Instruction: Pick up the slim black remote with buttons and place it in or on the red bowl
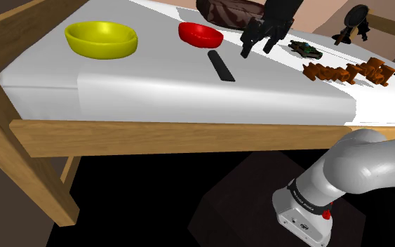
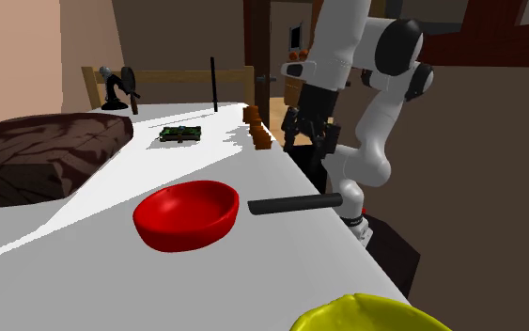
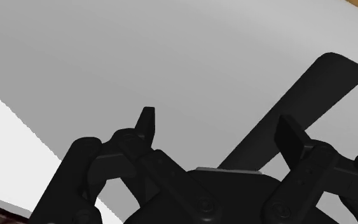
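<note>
The remote lies flat just beside the bowl, its long axis pointing at it. The gripper hovers near the bowl, wide open, holding nothing.

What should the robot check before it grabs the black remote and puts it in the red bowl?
1. Is the gripper open? Ok: its fingers stand apart.
2. Is the remote free to grab? Ok: it lies flat on the white surface with nothing on it.
3. Is the gripper centred over the remote? Not ok: in the wrist view the remote sits close to one finger, not midway.
4. Is the gripper low enough to clasp it? Not ok: it hangs above the remote.
5. Is the red bowl empty? Ok: nothing lies in it.
6. Is the way to the bowl open? Ok: nothing stands between the remote and the bowl.
</note>
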Robot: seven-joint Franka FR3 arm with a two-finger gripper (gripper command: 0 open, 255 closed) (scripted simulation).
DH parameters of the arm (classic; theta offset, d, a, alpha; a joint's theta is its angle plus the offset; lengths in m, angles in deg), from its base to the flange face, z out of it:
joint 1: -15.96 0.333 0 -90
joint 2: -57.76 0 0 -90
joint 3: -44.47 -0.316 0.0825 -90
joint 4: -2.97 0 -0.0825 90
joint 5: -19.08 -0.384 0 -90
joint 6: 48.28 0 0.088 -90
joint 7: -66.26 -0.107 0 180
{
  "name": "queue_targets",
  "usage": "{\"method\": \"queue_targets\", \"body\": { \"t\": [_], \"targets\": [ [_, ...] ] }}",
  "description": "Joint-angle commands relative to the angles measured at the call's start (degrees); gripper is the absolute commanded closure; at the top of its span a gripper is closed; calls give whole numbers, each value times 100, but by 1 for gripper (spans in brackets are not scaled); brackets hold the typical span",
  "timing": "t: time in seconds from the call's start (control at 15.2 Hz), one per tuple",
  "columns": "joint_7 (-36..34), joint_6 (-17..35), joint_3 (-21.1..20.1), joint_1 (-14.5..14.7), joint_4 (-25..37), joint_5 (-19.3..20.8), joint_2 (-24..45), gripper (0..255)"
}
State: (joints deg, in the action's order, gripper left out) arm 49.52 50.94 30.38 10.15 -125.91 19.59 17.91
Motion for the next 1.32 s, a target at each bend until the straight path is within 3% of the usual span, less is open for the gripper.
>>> {"method": "queue_targets", "body": {
  "t": [0.0, 0.33, 0.86, 1.25],
  "targets": [
    [-789, 139, -327, -186, 225, -104, 351, 0],
    [-2635, 465, -1093, -687, 905, -110, 1353, 0],
    [-2688, 1057, -1125, -705, 393, -88, 1437, 0],
    [-2688, 1057, -1125, -705, 393, -87, 1437, 0]
  ]
}}
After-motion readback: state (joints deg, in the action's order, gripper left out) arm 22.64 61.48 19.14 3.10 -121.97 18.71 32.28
